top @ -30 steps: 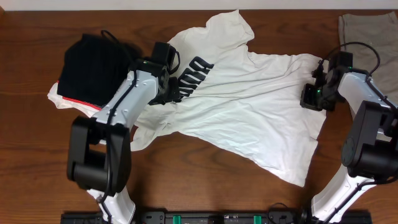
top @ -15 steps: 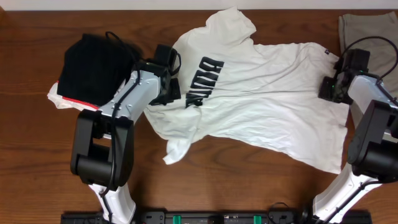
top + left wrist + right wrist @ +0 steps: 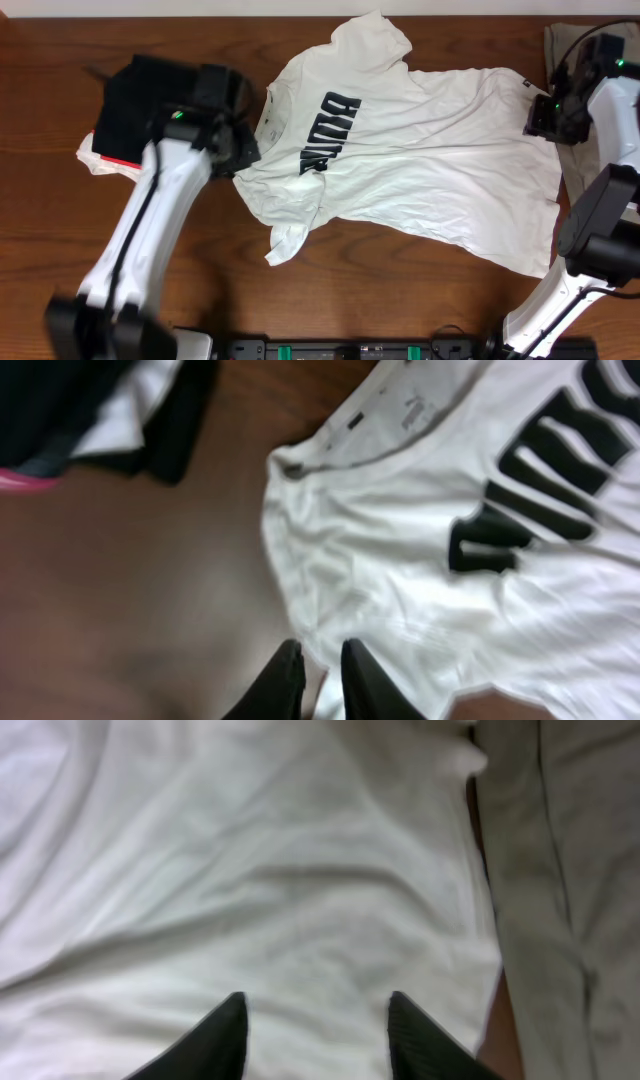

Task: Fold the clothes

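Note:
The white T-shirt (image 3: 420, 170) lies spread flat on the table, its black lettering (image 3: 328, 130) facing up and its collar to the left. My left gripper (image 3: 240, 155) hovers at the shirt's collar. In the left wrist view that gripper (image 3: 322, 660) stands slightly open, with the shirt's edge (image 3: 300, 560) showing below the narrow gap. My right gripper (image 3: 540, 118) is at the hem by the small black tag (image 3: 527, 83). Seen from the right wrist, it (image 3: 315, 1010) is about half open above bare white cloth (image 3: 250, 870), holding nothing.
A folded black garment (image 3: 130, 100) with a red edge lies at the left, close behind my left arm. An olive-grey cloth (image 3: 565, 40) lies at the far right beside the shirt's hem, also in the right wrist view (image 3: 570, 870). Brown tabletop (image 3: 380, 290) shows in front.
The shirt was pulled out flat and wider to the right. Both grippers went from shut to open and let go of it; the left arm drew back leftward, the right moved up and right.

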Available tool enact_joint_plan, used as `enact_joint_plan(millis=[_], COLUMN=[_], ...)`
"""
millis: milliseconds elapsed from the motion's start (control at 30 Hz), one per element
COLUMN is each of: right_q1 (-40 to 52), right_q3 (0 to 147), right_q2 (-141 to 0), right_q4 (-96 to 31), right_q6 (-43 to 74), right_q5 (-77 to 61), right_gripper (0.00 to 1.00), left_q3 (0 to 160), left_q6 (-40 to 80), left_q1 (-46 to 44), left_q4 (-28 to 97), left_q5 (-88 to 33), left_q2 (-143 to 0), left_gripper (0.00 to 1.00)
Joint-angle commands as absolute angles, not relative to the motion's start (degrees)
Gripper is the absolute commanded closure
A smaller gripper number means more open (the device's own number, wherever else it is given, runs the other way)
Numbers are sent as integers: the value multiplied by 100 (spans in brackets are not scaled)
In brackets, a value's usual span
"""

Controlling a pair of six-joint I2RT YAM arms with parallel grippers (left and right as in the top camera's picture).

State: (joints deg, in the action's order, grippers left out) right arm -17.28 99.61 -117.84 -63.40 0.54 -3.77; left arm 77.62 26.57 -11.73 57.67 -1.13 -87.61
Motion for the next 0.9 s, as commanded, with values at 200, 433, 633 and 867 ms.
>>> enact_joint_plan(millis=[200,433,633,867], right_q1=[-1712,-1719,-1719,-1719], right_q3=[10232,10232,10232,10232], right_q2=[-11601,-11603,-11603,-11603], right_q4=[-6893,-6993,-6989,-6989], right_q6=[84,80,80,80], right_q5=[-458,-454,-454,-454], right_gripper=[35,1,1,1], left_q3=[7529,6340,4884,3948], left_q6=[2923,3057,3898,4217], left_q1=[-1160,-1157,-1157,-1160], left_q4=[6831,5990,4198,2746], left_q5=[-578,-1103,-1138,-1142], left_q2=[-7760,-7679,-7690,-7747], left_gripper=[46,30,39,40])
